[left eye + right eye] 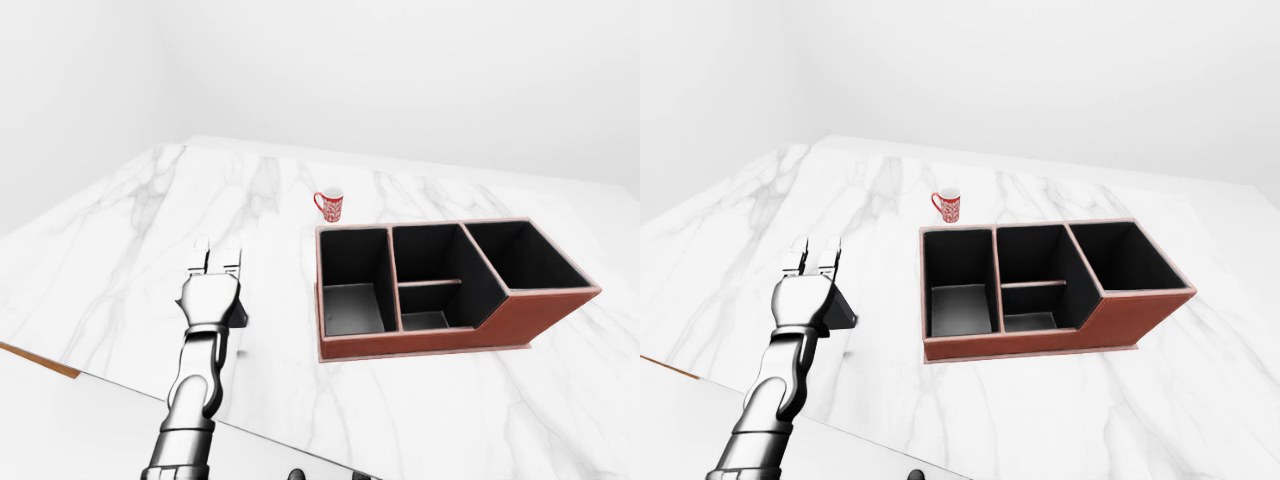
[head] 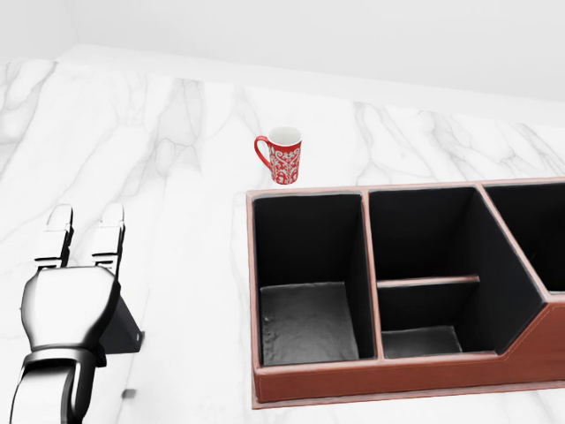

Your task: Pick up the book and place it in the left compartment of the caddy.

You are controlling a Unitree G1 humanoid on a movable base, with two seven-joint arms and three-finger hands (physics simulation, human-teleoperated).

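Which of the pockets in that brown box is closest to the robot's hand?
The leftmost black-lined compartment of the brown leather caddy, just below the red patterned mug. The other pockets lie farther right from the silver left hand.

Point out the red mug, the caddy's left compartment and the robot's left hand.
red mug (image 2: 285,157), head view: patterned side wall.
left compartment (image 2: 305,322), head view: its dark floor.
left hand (image 2: 71,305), head view: back of the palm.

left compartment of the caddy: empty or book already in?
Empty. The left compartment of the caddy shows only its bare dark floor; the dark book lies on the counter, under the left hand.
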